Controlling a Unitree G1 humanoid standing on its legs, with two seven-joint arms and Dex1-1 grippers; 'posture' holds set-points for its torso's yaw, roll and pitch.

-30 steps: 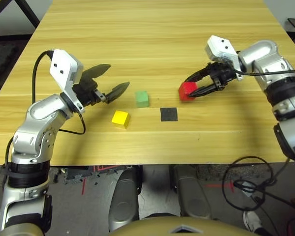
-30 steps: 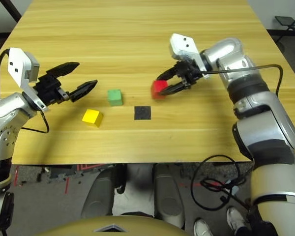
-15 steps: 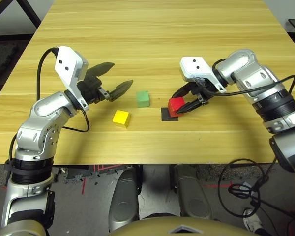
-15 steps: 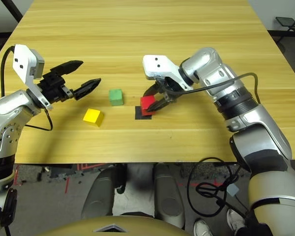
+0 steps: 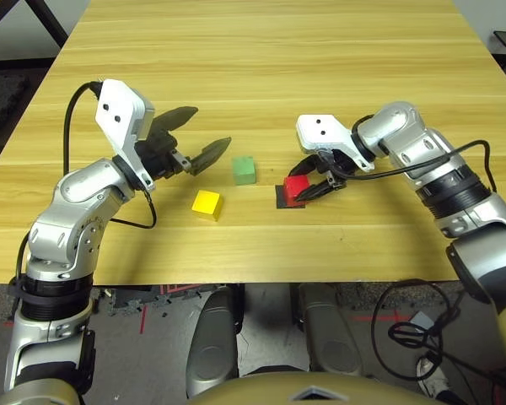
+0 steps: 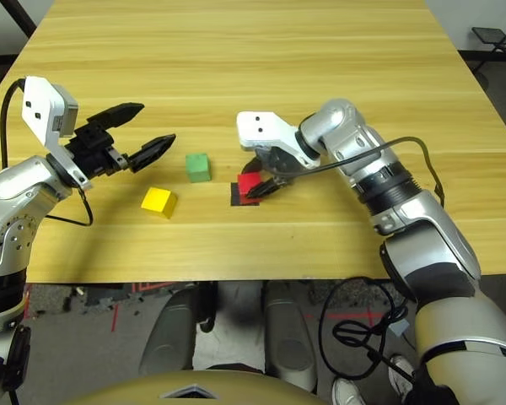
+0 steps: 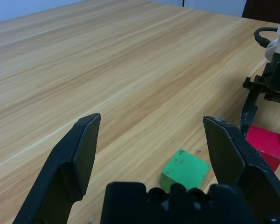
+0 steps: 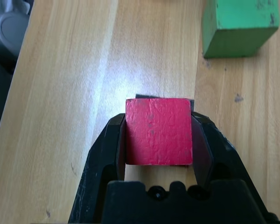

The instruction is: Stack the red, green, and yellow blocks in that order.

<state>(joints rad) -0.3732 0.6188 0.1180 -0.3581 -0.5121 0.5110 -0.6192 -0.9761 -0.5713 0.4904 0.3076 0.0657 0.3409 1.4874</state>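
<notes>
Right hand (image 5: 314, 184) clamps small matte red cube (image 5: 297, 186) over flat black square patch (image 5: 287, 197); early release could skew it off-patch, left hand (image 5: 201, 140) wide open, empty.

The light is bright and even all over the pale wooden table (image 5: 270, 59). It seems to come from above. Shadows are soft and short. A small dark shadow lies under the left black two-fingered gripper (image 5: 197, 139). In the right wrist view a white shiny patch of glare sits on the wood just beside the small bright red cube (image 8: 158, 131). Everything looks sharp. The black fingers (image 7: 79, 154) close to the left wrist camera look a bit soft.
</notes>
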